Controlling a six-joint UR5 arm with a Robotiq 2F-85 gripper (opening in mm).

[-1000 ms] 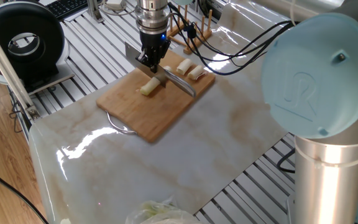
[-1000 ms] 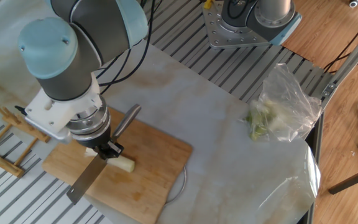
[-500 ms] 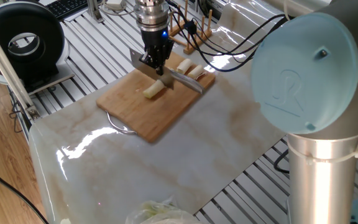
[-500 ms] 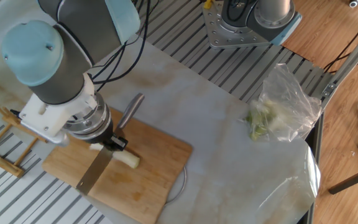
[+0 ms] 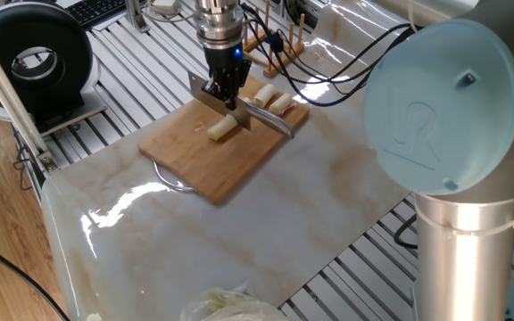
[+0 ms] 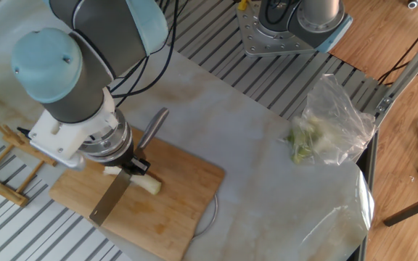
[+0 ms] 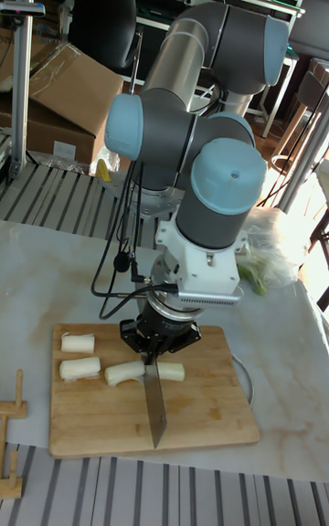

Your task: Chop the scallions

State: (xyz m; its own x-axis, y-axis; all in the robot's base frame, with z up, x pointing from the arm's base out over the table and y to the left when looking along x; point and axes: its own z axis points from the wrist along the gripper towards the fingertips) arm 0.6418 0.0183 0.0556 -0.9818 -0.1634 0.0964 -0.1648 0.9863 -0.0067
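The scallions lie as short cream-white chunks on the bamboo cutting board (image 7: 201, 421). Two chunks (image 7: 79, 342) (image 7: 80, 368) rest at its left. My gripper (image 7: 157, 350) points straight down, shut on the knife (image 7: 153, 403). The blade stands edge-down across the stalk, between one chunk (image 7: 123, 373) and another (image 7: 171, 371). In one fixed view my gripper (image 5: 224, 92) holds the knife (image 5: 259, 114) over a chunk (image 5: 222, 129), with two cut chunks (image 5: 264, 94) behind. The other fixed view shows my gripper (image 6: 126, 168), the blade (image 6: 112, 200) and a chunk (image 6: 149, 185).
A clear plastic bag of leafy greens (image 6: 326, 127) lies on the marble sheet to the right. A wooden rack (image 6: 6, 168) stands just past the board. A black round device (image 5: 34, 61) sits off the table's left. My own arm's base (image 6: 296, 25) is at the back.
Over the last second my gripper carried the knife a little along the stalk, and the near chunk shifted slightly with it. Since half a second ago almost nothing has moved.
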